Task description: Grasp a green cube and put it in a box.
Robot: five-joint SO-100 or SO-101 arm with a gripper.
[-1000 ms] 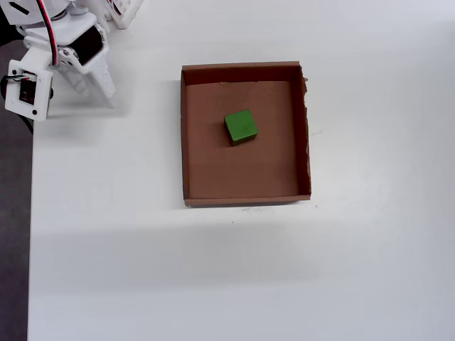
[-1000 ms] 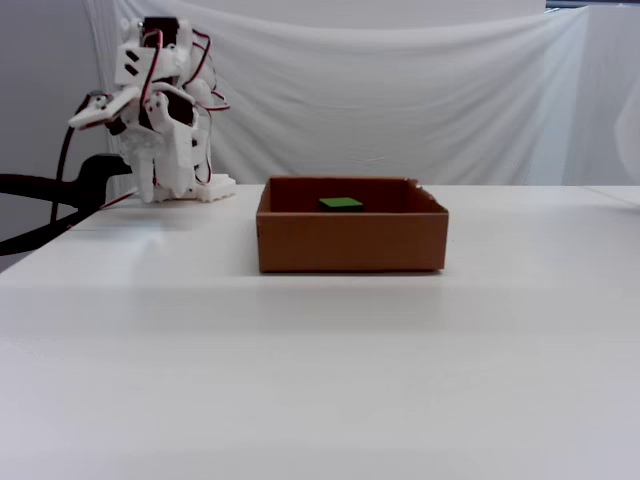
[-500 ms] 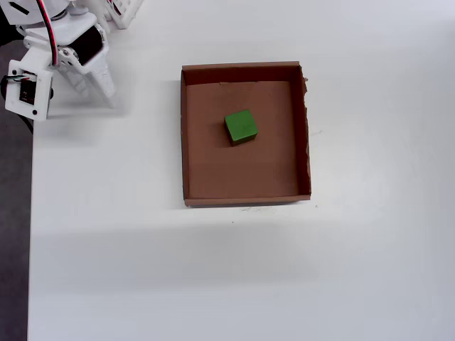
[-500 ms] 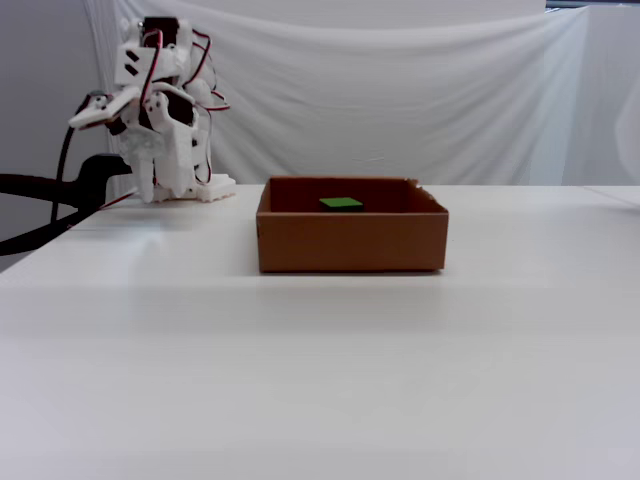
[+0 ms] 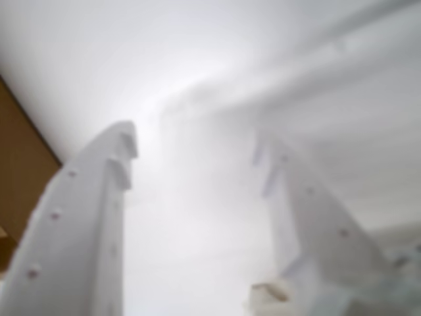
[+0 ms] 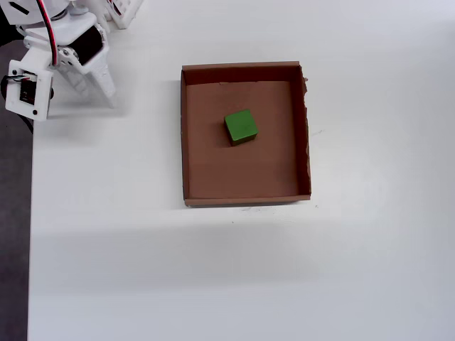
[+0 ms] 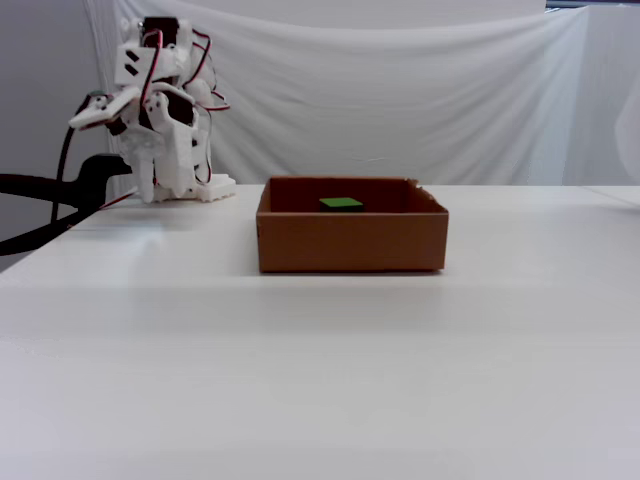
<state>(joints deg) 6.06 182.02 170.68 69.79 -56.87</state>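
The green cube (image 6: 241,126) lies on the floor of the box (image 6: 184,142), a little above its middle in the overhead view. In the fixed view only the green cube's top (image 7: 342,203) shows above the front wall of the box (image 7: 350,245). My gripper (image 6: 94,94) is folded back near the arm's base at the table's top left corner, well away from the box. The wrist view shows the gripper (image 5: 197,141) open, with nothing between its white fingers (image 5: 99,197) and a brown strip of the box (image 5: 16,158) at the left edge.
The table's left edge (image 6: 31,213) runs close to the arm, with dark floor beyond it. A black cable or arm (image 7: 50,190) sticks in from the left of the fixed view. A white cloth backdrop (image 7: 400,90) hangs behind the table.
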